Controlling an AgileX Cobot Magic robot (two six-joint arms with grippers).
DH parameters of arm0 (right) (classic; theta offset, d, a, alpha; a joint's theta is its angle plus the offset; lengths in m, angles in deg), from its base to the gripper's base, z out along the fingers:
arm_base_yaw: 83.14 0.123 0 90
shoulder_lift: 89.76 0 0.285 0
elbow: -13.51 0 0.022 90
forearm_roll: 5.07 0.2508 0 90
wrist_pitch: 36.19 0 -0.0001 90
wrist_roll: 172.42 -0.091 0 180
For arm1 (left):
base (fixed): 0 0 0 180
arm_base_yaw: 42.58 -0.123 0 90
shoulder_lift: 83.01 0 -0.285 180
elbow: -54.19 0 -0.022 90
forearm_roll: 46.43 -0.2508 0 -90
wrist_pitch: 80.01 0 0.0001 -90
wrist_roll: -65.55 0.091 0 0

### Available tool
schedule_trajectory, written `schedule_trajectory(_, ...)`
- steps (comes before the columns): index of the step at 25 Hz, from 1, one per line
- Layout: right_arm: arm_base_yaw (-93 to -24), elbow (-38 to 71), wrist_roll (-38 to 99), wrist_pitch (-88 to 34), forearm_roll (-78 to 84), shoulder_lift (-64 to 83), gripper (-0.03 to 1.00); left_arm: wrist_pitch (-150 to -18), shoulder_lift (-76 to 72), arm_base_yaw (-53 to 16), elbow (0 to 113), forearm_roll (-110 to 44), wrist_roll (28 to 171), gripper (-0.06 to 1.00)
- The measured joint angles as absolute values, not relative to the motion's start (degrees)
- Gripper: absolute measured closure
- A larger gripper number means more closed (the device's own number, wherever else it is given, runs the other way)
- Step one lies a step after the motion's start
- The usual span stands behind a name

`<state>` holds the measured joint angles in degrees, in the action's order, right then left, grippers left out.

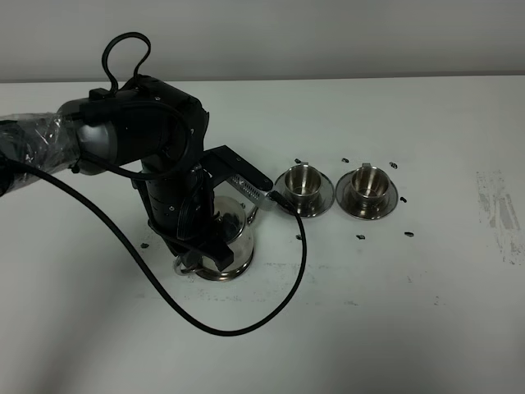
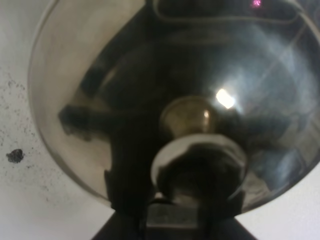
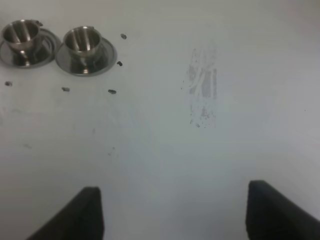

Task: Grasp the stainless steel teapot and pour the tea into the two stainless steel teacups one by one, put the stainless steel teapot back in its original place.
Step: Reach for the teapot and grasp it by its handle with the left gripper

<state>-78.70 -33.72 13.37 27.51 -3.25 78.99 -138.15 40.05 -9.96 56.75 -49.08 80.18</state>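
- The stainless steel teapot (image 1: pixel 238 246) stood upright on the worktop (image 1: pixel 394 328), left of the cups. It was directly beneath the left hand (image 1: pixel 215 257), whose arm covered much of it in the high view.
- The left hand was clenched on the teapot at its near side, just beside the loop handle (image 1: pixel 184 264) that poked out low on the left. The fingers hid the exact point of contact.
- In the left wrist view the mirror-bright dome of the teapot (image 2: pixel 125 100) filled the picture. Its lid knob (image 2: pixel 200 160) sat right in front of the dark fingers (image 2: pixel 125 220).
- A shiny rim (image 1: pixel 238 272) showed at the pot's foot. Whether that was a saucer or the pot's own base could not be told.
- The lid was on, so the pot's contents were hidden.
- The left teacup (image 1: pixel 302 180) and the right teacup (image 1: pixel 367 180) stood upright side by side, near each other but apart. Each sat on its own round saucer (image 1: pixel 321 203).
- Both cups showed gleaming steel inside, and whether either held tea could not be made out.
- The right hand (image 3: pixel 172 200) hung with its two dark fingers spread wide over bare worktop. It was well apart from both cups, which showed small in the right wrist view (image 3: pixel 80 40).
- A black cable (image 1: pixel 246 328) looped from the left arm across the worktop and passed just beside the left teacup's saucer.
- Small dark marks (image 1: pixel 361 237) dotted the worktop around the cups, and a grey smudge (image 1: pixel 496 213) lay further right.
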Motion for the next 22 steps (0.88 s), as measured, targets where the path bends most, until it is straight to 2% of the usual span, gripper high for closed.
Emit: schedule_trajectory(22,-78.7,-33.72,13.37,27.51,-3.25,78.99,0.38,-137.65,39.16,-9.49,56.75,-49.26,79.29,0.76)
